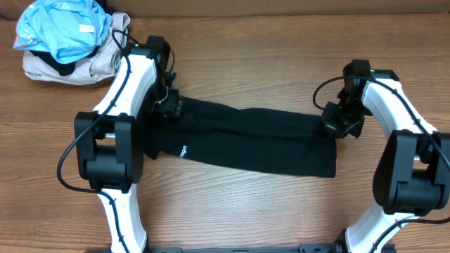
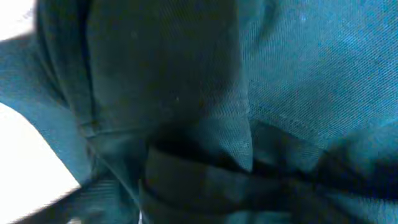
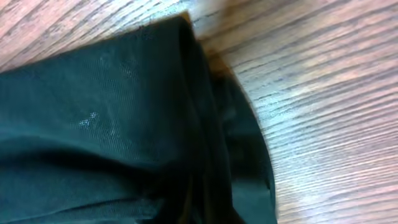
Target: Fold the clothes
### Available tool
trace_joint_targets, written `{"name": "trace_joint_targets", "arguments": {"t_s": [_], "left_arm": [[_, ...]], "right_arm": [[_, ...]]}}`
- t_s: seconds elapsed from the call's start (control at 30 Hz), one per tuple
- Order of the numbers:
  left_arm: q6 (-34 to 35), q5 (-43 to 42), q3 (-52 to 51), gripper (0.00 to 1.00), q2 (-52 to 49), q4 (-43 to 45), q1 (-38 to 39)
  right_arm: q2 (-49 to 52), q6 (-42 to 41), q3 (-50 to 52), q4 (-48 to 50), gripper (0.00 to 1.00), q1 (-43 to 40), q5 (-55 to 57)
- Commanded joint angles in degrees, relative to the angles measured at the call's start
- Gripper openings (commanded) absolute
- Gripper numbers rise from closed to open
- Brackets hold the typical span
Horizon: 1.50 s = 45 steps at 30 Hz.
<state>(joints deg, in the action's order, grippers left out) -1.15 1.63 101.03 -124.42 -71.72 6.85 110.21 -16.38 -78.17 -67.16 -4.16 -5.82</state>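
Note:
The black shirt (image 1: 253,140) lies as a long folded band across the middle of the table, with a small white logo (image 1: 183,150) near its left end. My left gripper (image 1: 171,105) is at the band's far left corner, and my right gripper (image 1: 336,125) is at its far right corner. The left one is open, and the right one looks shut on the cloth. In the left wrist view, dark fabric (image 2: 186,74) fills the frame and hides the fingers. In the right wrist view, the shirt's folded edge (image 3: 112,124) bunches toward the jaws, with bare wood beside it.
A light blue garment (image 1: 63,28) lies on top of a beige garment (image 1: 91,67) at the far left corner of the wooden table (image 1: 246,63). Both arm bases stand at the near edge.

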Motion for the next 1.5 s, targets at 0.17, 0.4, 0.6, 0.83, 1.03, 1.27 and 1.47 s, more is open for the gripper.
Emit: {"name": "trace_joint_targets", "arguments": {"t_s": [0.17, 0.4, 0.6, 0.83, 1.03, 1.27, 1.47], "left_arm": [[-2.27, 0.28, 1.14, 1.00, 0.07, -1.33, -0.17], [-1.07, 0.35, 13.77, 1.00, 1.20, -10.19, -0.17], [3.10, 2.01, 27.39, 1.00, 5.16, -15.08, -0.20], [4.46, 1.99, 33.18, 1.00, 12.44, -12.96, -0.20], [4.61, 1.97, 33.18, 1.00, 16.15, -12.44, -0.20], [4.63, 1.95, 32.59, 1.00, 15.87, -15.47, -0.20], [5.49, 1.92, 32.57, 1.00, 15.85, -15.43, -0.20]], "right_arm": [[-0.46, 2.91, 0.26, -2.29, 0.52, -2.10, -0.46], [-0.59, 6.47, 0.26, -3.41, 0.65, -4.61, -5.75], [-0.59, 9.40, 1.81, -0.48, 0.72, -5.27, -10.84], [-0.59, 8.90, 7.48, 5.33, 0.73, -4.55, -10.27], [-0.59, 4.96, 9.79, 6.88, 0.73, -4.46, -3.82], [-0.59, 4.13, 15.67, 12.92, 0.33, -2.97, -7.96], [-0.74, 3.63, 15.56, 15.04, 0.04, -3.50, -11.89]]}}
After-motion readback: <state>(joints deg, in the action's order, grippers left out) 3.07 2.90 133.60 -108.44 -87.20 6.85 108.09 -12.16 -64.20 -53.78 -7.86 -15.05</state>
